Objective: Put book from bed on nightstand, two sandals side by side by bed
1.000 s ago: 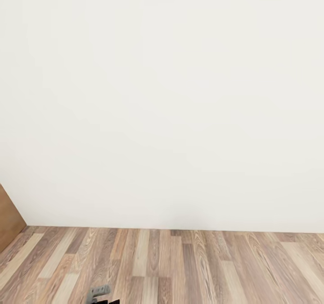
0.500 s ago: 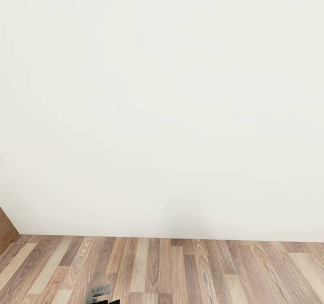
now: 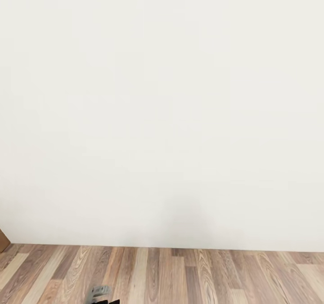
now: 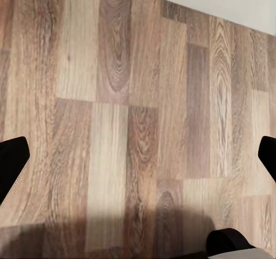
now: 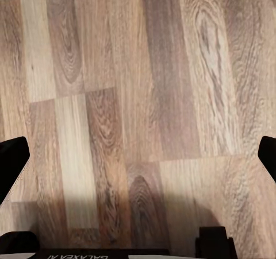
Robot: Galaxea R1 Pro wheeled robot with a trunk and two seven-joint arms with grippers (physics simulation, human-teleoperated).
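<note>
The wall (image 3: 162, 106) looks smooth, matt, off-white, like painted plaster. The floor (image 3: 180, 274) is wood plank, mixed brown and tan, strongly grained with a faint satin sheen; beneath both sets of jaws the same grained planks (image 4: 138, 109) show.

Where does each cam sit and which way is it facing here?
Head view: on the robot's head, facing a white wall above a strip of wood-plank floor; a grey bit of the robot at the bottom edge.
Left wrist view: near the left hand, looking down at the floor, wall in one corner; dark fingertips at both edges, spread wide.
Right wrist view: near the right hand, looking down at the floor; fingertips likewise spread.
Shared: all three show the plank floor.
</note>
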